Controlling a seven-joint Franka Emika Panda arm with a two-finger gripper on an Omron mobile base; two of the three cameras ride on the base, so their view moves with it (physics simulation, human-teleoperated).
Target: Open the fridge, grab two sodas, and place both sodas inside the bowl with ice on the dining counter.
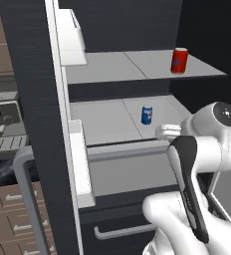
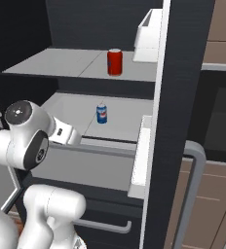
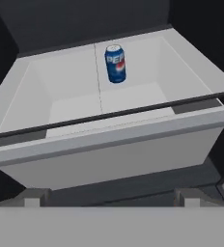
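with the fridge (image 1: 38, 99) doors swung wide, both base views look straight into the pale grey shelves. red can (image 1: 179, 61) stands upright on the upper shelf (image 1: 117, 67), toward the right side from the left base view. blue can (image 1: 147, 114) stands upright on the shelf below (image 1: 107, 122), roughly mid-shelf, well apart from the red one and lower left of it. hand view has the blue can (image 3: 115, 63) near the top centre, standing on the pale floor of what reads there as a shallow tray, set back behind the tray's front lip (image 3: 109, 137).

white arm (image 1: 207, 144) is folded up in front of the lower shelf's front edge, wrist pointing in toward the blue can's level. gripper (image 3: 111, 198): two grey finger tips (image 3: 34, 198) rise at the bottom of the hand view, wide apart, nothing between them, short of the tray lip and not touching the can.

left door's inner bins (image 1: 70, 35) are white, one high and one at mid height. grey bar handle (image 1: 25, 199) on that door's outer edge. lower drawer with its own grey handle (image 1: 122, 231) sits below the shelves. brown wood cabinets (image 1: 8, 214) at lower left in the left base view.
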